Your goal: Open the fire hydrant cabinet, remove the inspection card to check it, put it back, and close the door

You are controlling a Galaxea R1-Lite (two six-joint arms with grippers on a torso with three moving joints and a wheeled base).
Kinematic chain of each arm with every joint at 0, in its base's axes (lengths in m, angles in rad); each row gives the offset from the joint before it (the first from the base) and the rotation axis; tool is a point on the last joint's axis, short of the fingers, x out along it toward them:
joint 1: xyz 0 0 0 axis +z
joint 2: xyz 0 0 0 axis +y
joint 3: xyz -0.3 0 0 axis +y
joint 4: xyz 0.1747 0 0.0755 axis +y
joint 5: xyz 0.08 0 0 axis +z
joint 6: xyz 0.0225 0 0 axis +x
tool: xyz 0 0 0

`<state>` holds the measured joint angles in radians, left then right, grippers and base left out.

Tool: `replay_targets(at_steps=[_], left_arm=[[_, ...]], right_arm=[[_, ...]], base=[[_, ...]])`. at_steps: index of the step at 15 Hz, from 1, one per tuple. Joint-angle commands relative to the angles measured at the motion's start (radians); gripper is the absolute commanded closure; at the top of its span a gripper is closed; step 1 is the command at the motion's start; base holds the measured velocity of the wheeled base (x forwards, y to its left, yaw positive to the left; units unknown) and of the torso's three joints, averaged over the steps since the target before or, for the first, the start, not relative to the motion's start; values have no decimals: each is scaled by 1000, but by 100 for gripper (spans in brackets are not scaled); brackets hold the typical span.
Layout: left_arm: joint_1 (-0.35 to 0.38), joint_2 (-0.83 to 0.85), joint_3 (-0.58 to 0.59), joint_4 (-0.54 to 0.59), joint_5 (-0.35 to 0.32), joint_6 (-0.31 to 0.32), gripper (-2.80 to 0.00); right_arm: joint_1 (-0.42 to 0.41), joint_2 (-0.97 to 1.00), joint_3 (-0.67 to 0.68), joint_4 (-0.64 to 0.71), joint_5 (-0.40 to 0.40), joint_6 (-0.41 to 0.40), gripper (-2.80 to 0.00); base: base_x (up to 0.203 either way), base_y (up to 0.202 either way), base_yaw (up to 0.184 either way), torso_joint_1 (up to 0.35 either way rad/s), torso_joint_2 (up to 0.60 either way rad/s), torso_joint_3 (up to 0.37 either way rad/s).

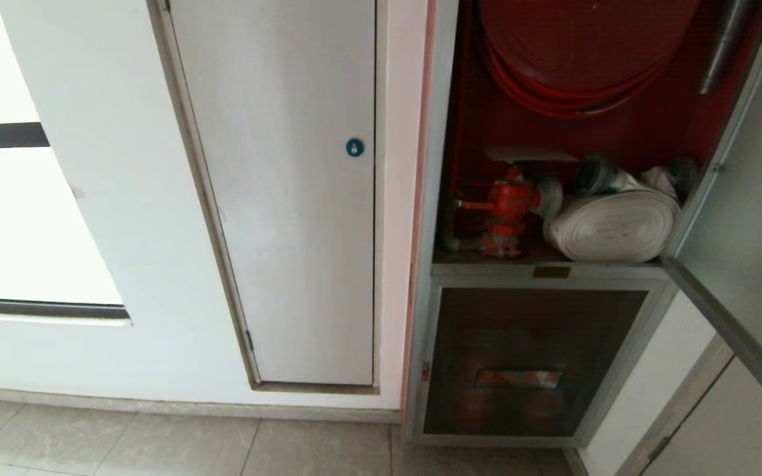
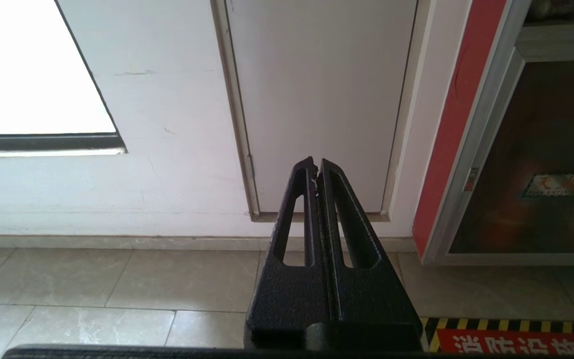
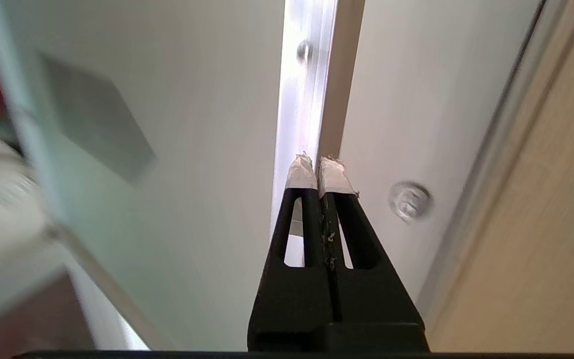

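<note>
The fire hydrant cabinet (image 1: 434, 198) stands open, showing a red hose reel (image 1: 579, 53), a red valve (image 1: 510, 205) and a white rolled hose (image 1: 612, 225). A flat pale sheet (image 1: 530, 154) that looks like the inspection card lies above the valve. The door (image 1: 745, 218) is swung out to the right. Neither arm shows in the head view. My right gripper (image 3: 319, 167) is shut and empty, its white-taped tips pointing at the door's silver edge (image 3: 304, 89). My left gripper (image 2: 316, 167) is shut, low, and faces the plain white door.
A plain white door (image 1: 288, 198) with a round blue lock (image 1: 354, 147) is left of the cabinet. Below the open compartment is a dark glass panel (image 1: 526, 363). A bright window (image 1: 17, 225) is at far left. A red and yellow floor marking (image 2: 516, 339) lies before the cabinet.
</note>
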<state>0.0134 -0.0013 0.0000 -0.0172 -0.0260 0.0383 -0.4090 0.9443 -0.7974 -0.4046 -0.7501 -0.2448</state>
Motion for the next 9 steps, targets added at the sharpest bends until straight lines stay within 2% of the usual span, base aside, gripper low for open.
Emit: replay_targets(at_steps=[1, 4, 8, 9], left_arm=[[0, 1, 8, -1, 0, 0, 0], [0, 0, 7, -1, 0, 0, 0], [0, 1, 8, 0, 0, 0, 0], [0, 1, 6, -1, 0, 0, 0]], right_arm=[[-51, 13, -56, 116, 23, 37, 0], [-122, 46, -109, 226, 124, 103, 0], [-310, 144, -134, 230, 318, 122, 0], [-336, 161, -147, 228, 344, 123, 0]], base=[[0, 0, 0, 0, 0, 0], [0, 0, 0, 0, 0, 0], [0, 0, 0, 0, 0, 0], [0, 0, 0, 0, 0, 0]])
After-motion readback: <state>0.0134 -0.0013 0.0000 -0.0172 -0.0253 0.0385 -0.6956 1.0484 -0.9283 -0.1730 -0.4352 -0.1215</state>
